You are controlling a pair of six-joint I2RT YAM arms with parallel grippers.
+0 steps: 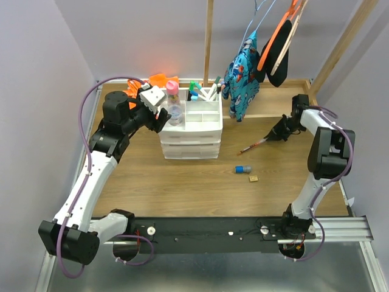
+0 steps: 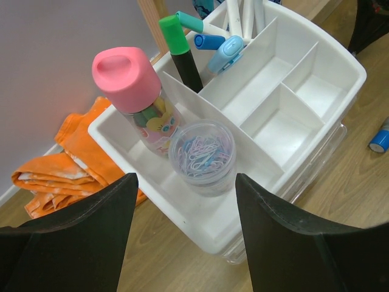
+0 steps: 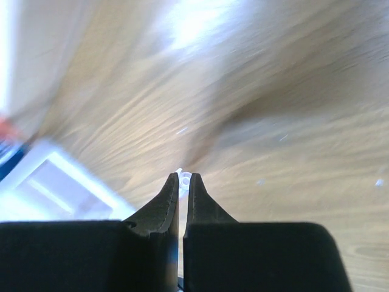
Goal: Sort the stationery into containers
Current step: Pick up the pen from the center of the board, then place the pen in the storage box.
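My overhead feed is evenly lit and crisp, with only faint shadows on the counter (image 1: pixel 182 182). The left wrist feed is bright and sharp across the drawer unit (image 2: pixel 316 67), though the left pincer (image 2: pixel 185 176) looms dark and soft up close. The right wrist feed is smeared. Wood grain streaks, white glare sits at the far side, and only the right pincer (image 3: pixel 183 177) reads clearly.

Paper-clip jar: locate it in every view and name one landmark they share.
Top external: paper-clip jar in the drawer unit's left tray compartment, on the near side of the pink-capped bottle.
Left wrist: jar at centre frame, beside the bottle.
Right wrist: not in it.
Shared landmark: the pink-capped bottle.
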